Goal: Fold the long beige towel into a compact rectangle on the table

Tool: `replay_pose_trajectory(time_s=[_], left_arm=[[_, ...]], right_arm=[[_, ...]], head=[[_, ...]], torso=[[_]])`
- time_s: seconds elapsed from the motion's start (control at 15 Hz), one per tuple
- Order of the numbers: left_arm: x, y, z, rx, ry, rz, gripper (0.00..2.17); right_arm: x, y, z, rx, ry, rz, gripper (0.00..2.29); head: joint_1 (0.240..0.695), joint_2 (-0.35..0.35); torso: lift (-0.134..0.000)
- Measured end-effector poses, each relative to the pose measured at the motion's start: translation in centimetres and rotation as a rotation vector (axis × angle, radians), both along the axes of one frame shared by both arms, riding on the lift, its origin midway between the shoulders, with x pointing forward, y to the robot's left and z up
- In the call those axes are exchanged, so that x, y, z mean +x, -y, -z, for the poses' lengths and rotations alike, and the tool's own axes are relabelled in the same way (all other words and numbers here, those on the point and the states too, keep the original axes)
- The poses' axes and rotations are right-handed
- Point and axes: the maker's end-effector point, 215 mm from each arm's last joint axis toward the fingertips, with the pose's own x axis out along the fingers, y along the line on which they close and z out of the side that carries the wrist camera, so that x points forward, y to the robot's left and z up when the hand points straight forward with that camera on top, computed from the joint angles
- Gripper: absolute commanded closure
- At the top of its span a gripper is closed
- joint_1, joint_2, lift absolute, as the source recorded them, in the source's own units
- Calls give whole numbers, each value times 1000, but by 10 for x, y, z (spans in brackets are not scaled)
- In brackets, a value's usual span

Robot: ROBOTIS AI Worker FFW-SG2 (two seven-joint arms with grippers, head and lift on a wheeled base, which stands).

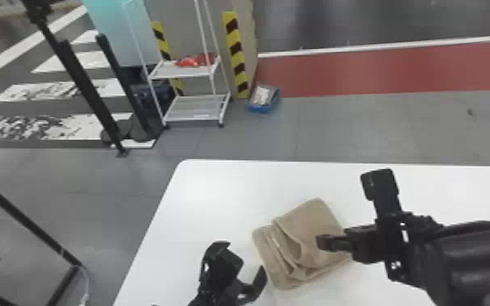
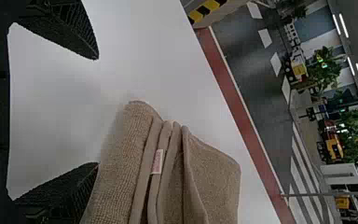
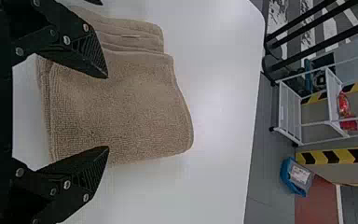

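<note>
While the beige towel (image 1: 315, 219) lies folded in several layers on the white table (image 1: 191, 203), the L gripper (image 1: 243, 258) is just beside its left side in the head view, 2 fingers spread w/ nothing between them. The R gripper (image 1: 325, 243) is over the towel's right part, its 2 fingers also apart – no grip on the cloth. 1 small white label (image 2: 157, 161) w/ reddish print sits at a towel edge – too small to read. Another pale label (image 3: 299, 175) is on the blue bin (image 3: 286, 176) on the floor, text illegible.
</note>
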Motion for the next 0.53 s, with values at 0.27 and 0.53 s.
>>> replay_pose_trajectory(time_s=[0.27, 0.53], left_arm=[[-12, 17, 1, 3, -17, 44, 60], [-22, 46, -9, -19, -5, 95, 60]], right_arm=[[3, 3, -5, 11, 11, 11, 404], [7, 6, -10, 36, 19, 27, 404]], head=[[695, 213], [695, 178]], torso=[[0], [0]])
